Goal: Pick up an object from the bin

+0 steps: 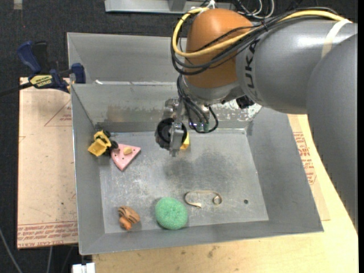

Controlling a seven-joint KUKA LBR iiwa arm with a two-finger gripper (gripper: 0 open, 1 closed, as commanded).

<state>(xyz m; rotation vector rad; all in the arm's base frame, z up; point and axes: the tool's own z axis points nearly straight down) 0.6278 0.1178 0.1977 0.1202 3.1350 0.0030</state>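
**Fingers [176, 139] pinch a small black-and-yellow piece on what looks a thin hold**

Pressed together between the tips of the gripper [177, 147] is a small black-and-yellow thing [166, 134]. Its black looped part juts out to the view's left of the fingers and a yellow bit shows on their other side. It sits near the back wall of the bin [85, 209], and I judge it clear of the floor.

The hold looks off-centre, with most of the black loop outside the pinch. The piece could therefore swing, twist or slip free as the arm rises. If it falls, it would likely land on the bare floor just below the fingers. The back wall is close behind, so a lift that drifts that way could knock the piece loose.

Nothing else lies close enough to snag. A pink wedge [125, 156] lies off to the view's left of the fingers. A pale loop-shaped piece [202, 198] lies toward the front, and a green ball [172, 213] lies to the view's left of it. A yellow-and-black toy [100, 144] sits further left, beside the wedge. A small brown thing [128, 217] is farthest off, near the front left corner.

As for writing, the grey arm [296, 61] carries dark letters beside the orange cover [219, 38]. "UK" can be read, and the rest is hidden.
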